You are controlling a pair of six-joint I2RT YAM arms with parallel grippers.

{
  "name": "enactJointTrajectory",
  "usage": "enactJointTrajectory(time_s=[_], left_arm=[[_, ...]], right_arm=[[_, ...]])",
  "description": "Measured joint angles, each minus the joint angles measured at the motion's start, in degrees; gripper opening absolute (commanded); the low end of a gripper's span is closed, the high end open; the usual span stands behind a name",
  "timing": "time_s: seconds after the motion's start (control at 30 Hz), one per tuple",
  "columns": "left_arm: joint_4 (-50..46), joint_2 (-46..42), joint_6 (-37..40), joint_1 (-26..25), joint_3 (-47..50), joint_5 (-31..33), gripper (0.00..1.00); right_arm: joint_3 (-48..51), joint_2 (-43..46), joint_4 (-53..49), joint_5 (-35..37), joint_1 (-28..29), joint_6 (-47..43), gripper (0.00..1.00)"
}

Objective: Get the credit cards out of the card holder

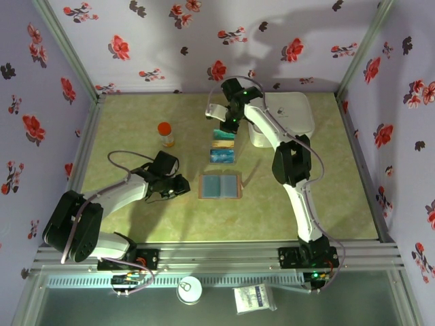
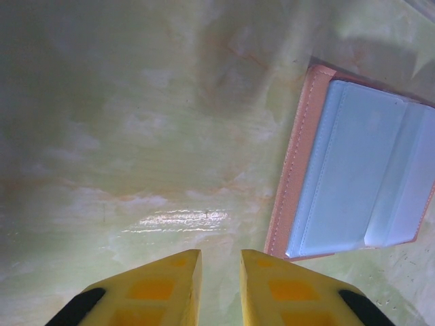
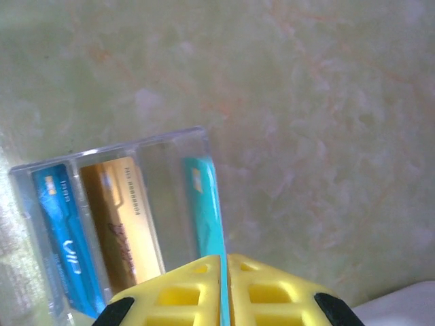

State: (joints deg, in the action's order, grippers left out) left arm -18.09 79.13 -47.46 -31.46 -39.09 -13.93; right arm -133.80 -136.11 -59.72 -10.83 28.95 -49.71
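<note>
While squinting at the right gripper (image 3: 224, 268) through its wrist cam, seeing yellow fingers closed to a sliver on a teal card (image 3: 206, 217), gripped edge-on and pointing down toward the table (image 3: 326, 136). Hanging right at the edge of what looks like a clear tray (image 3: 109, 159), with a blue card (image 3: 64, 244) and a yellow-orange card (image 3: 122, 224) lying flat side by side in it. Can't tell whether the teal one's lower end touches the tray or just hangs over it. Seen from above: mid-table toward the far side, just left of a big white box (image 1: 289, 112) and well right of a small orange bottle (image 1: 165, 133). As for the card holder (image 1: 219, 185): lying open and flat a bit nearer the arms than the cards, not touching them, both grey-blue panels looking bare, so guessing nothing left inside. Left gripper (image 2: 220, 272) sitting just beside the holder's left rim, fingers showing a narrow gap with nothing between them. Reading this as the tail end of the job: last card out, about to join the other two. Next up, probably: bring it low, tip it flat beside the yellow-orange one, let go, then lift straight off without dragging it or bumping its neighbours. Worth watching that thin edge-on pinch too, since could easily flop the wrong way on release.
</note>
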Motion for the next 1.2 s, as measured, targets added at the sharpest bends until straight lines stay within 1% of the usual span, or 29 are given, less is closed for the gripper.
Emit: enactJointTrajectory(time_s=[0.33,0.77,1.2], left_arm=[[0.0,0.0,0.0,0.0,0.0,0.0,0.21],[0.0,0.9,0.0,0.0,0.0,-0.2,0.21],[0.1,0.9,0.0,0.1,0.0,-0.2,0.21]], right_arm=[[0.0,0.0,3.1,1.9,-0.4,1.4,0.12],[0.9,-0.2,7.1,1.6,-0.3,5.1,0.14],[3.0,-3.5,9.0,0.2,-0.3,6.5,0.15]])
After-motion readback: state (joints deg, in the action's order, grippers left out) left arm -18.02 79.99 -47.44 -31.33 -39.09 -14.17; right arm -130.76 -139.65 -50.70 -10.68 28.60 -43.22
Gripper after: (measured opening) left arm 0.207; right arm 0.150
